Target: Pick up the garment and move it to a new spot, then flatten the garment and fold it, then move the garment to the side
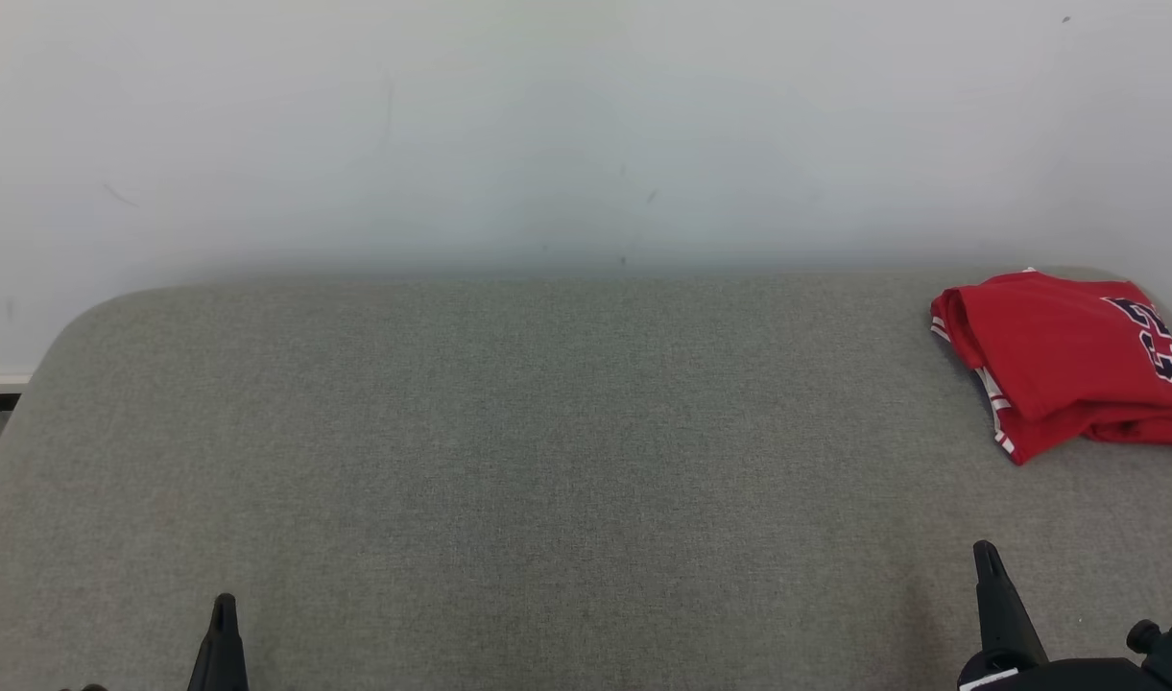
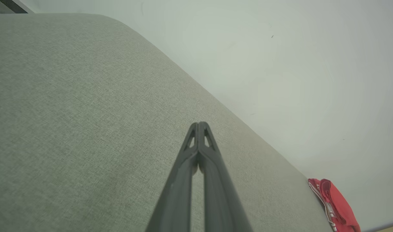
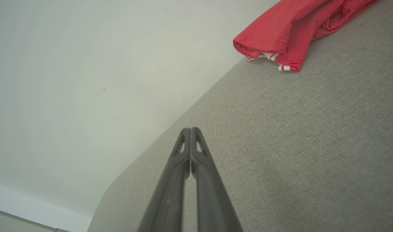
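Lying folded at far right corner of surface (image 1: 547, 432): garment (image 1: 1056, 365), ahead and slightly right of right tool (image 1: 985, 555), the nearer one. Pressed together, empty: right tool and left tool (image 1: 224, 607).

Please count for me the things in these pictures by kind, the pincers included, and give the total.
red garment: 1
grey fabric-covered table: 1
dark pincers: 2 (left pincer, right pincer, both shut)
total: 4
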{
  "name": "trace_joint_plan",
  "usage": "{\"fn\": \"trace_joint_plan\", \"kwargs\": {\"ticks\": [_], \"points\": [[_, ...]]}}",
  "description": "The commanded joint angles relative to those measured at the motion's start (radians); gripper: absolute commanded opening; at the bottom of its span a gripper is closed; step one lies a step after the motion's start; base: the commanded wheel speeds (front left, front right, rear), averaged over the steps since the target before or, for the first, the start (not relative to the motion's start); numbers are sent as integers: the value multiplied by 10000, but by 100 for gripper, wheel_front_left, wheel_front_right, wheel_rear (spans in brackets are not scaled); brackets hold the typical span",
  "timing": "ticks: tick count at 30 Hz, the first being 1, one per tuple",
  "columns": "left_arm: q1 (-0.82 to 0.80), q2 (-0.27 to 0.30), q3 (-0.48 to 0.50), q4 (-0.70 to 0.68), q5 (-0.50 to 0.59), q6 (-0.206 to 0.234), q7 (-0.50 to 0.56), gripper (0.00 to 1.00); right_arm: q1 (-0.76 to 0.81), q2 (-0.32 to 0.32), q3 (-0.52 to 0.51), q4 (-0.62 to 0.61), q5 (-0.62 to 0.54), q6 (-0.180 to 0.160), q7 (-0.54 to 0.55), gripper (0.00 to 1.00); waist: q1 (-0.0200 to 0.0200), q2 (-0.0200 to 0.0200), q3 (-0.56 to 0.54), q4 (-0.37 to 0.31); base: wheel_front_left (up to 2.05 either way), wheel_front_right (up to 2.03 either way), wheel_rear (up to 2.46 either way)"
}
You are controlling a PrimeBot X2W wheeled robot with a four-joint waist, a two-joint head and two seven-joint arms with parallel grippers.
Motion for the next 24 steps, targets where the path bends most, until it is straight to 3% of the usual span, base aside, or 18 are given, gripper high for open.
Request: {"fn": "trace_joint_plan", "kwargs": {"ticks": [1, 24], "points": [[-288, 9, 55, -92, -283, -24, 64, 0, -244, 4, -62, -77, 241, -8, 72, 0, 0, -1, 5, -1, 0, 0, 0], [-673, -103, 174, 95, -2878, -103, 749, 0, -682, 45, -269, 211, 2669, -11, 600, 0, 0, 0, 142, -35, 0, 0, 0]]}}
